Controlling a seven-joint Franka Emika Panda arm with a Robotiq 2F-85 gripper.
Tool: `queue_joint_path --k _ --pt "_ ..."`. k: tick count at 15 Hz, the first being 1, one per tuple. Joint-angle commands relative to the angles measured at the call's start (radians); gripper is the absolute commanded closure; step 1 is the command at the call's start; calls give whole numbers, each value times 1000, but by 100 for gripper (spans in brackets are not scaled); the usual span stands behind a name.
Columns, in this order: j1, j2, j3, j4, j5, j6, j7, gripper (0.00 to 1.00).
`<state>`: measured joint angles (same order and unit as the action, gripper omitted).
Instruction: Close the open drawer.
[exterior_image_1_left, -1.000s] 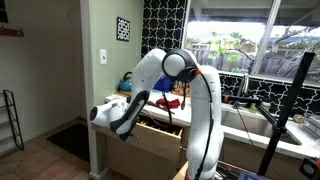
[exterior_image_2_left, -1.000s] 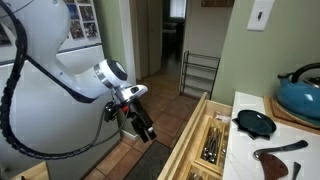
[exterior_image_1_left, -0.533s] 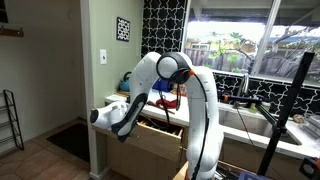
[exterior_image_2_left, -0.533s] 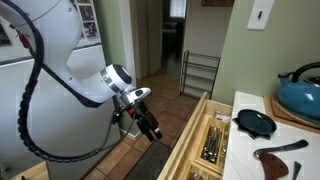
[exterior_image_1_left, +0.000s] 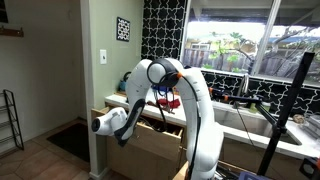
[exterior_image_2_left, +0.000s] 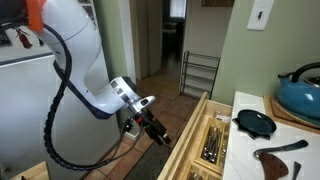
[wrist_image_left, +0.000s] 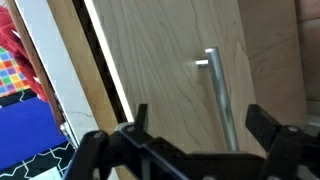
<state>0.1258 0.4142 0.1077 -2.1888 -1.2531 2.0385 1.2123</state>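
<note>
Wrist view is showing the gripper (wrist_image_left: 200, 135) with jaws spread wide, gripping nothing, facing a tan panel (wrist_image_left: 160, 60) bearing a metal handle (wrist_image_left: 216, 95). Only an exterior view is revealing the drawer (exterior_image_2_left: 188, 140) standing pulled out beside the gripper, cutlery (exterior_image_2_left: 212, 148) inside.

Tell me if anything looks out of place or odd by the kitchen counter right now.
Only the drawer: it stands pulled well out from under the counter, with cutlery exposed inside. The gripper is open and close to the drawer's front. Nothing looks spilled or broken.
</note>
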Motion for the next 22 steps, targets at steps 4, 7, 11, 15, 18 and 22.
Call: queue_joint_path --k 4,7,11,15,18,22 --pt "-10 111 -41 74 -106 41 36 0" --pt "-19 138 -49 93 -131 43 35 0" --pt "-30 156 -65 110 -157 40 35 0" --pt "-52 166 -99 118 -215 28 38 0" --pt "-91 185 -123 131 -265 41 37 0" --pt "-124 182 -133 145 -294 30 41 0"
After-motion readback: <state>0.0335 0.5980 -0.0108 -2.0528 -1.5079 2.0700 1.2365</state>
